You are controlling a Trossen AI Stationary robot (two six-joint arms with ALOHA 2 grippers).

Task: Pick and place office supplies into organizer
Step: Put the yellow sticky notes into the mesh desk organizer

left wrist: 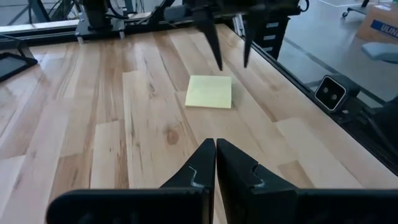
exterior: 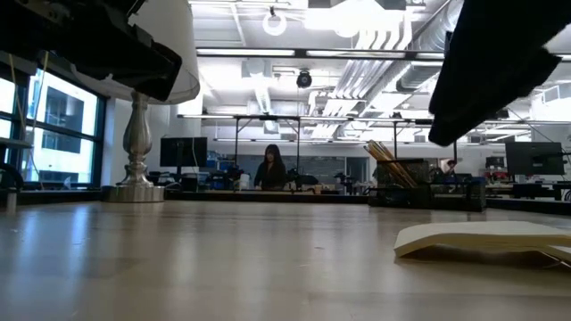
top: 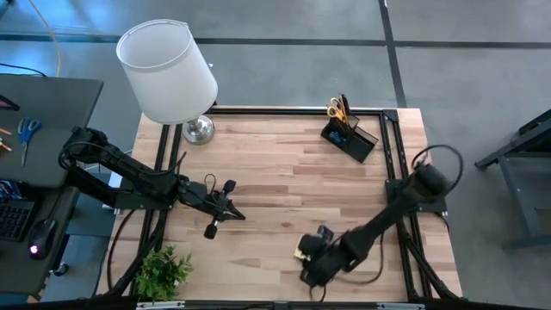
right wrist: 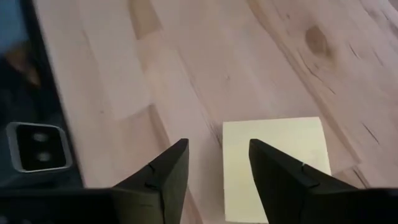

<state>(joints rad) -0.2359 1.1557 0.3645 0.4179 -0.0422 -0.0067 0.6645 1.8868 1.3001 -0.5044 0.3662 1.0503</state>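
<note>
The yellow sticky-note pad (top: 300, 251) (left wrist: 209, 91) (right wrist: 278, 163) (exterior: 486, 239) lies flat on the wood near the table's near edge. My right gripper (top: 308, 256) (right wrist: 218, 163) (left wrist: 231, 55) hangs open just above it, pointing down, clear of the pad; in the right wrist view one finger stands over the pad's edge and the other over bare wood. My left gripper (top: 234, 212) (left wrist: 216, 152) is shut and holds nothing, left of the table's middle, facing the pad. The black organizer (top: 350, 135) (exterior: 403, 183) stands near the far right corner with yellow-handled scissors (top: 337, 108) and pencils upright in it.
A white-shaded lamp (top: 168, 69) stands on its silver base (exterior: 136, 174) at the far left. A small plant (top: 164, 272) sits at the near left corner. A black camera (left wrist: 330, 93) is mounted at the near edge. A side desk (top: 34, 129) holds blue-handled scissors. A person (exterior: 270, 168) is far behind.
</note>
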